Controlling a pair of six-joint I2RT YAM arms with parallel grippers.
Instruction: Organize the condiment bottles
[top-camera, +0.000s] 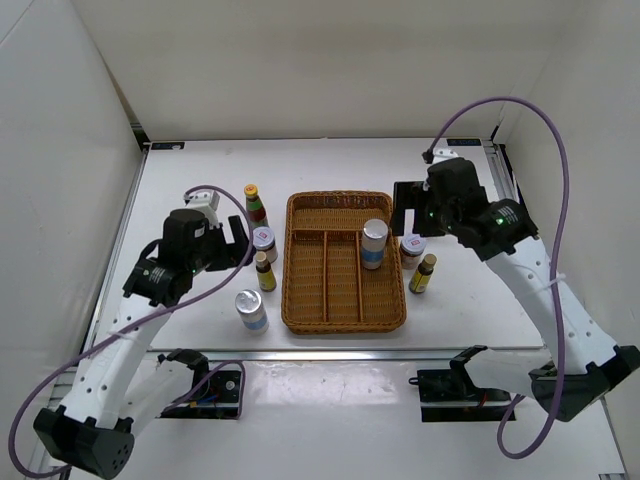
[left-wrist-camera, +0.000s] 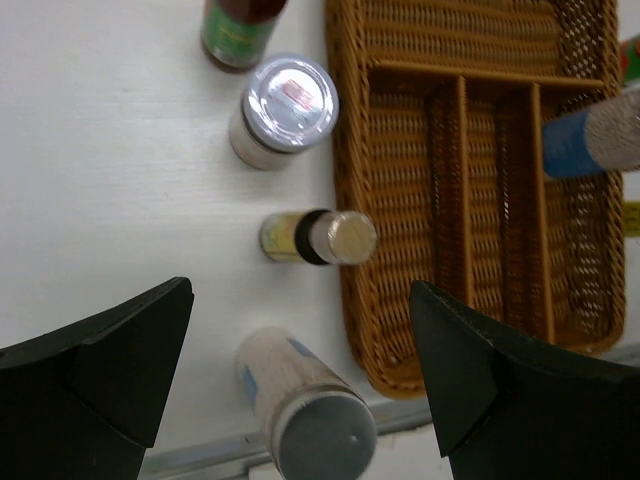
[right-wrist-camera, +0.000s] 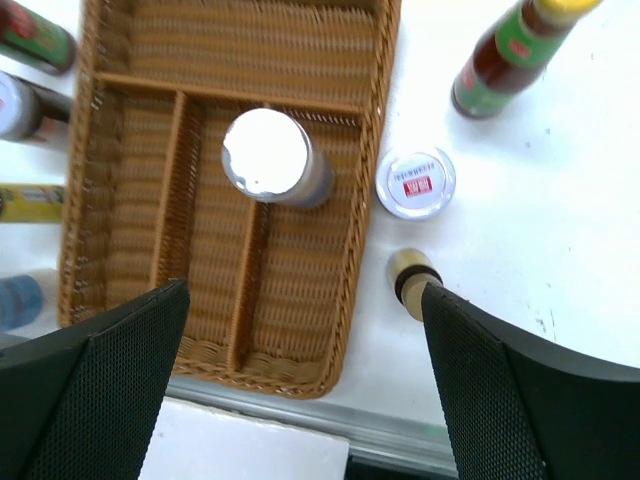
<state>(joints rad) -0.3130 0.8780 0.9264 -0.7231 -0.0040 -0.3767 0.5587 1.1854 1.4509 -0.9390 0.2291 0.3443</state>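
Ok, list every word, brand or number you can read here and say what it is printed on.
No text is legible.
White jar lid right of the brown wicker divided tray: red logo and ringed print, too blurred.
Second white jar lid, left of the tray: red mark, blurred.
Tall red-and-green-labelled bottle: print too small.
Small brown bottle, yellow label: blurred.

At the lower left of the top view, the left arm (top-camera: 130, 335) is made of white tubular links joined by rounded black motor housings, with a black base block. The right arm (top-camera: 545, 295), at the right of that view, is built alike. Small green lights (top-camera: 497, 218) glow on the black housings. A thin lilac cable (top-camera: 498, 100) loops off each arm. The left claw (left-wrist-camera: 300, 285) has smooth matte black wedge-shaped fingers; the right claw (right-wrist-camera: 305, 288) has black fingers with a fine mesh texture.
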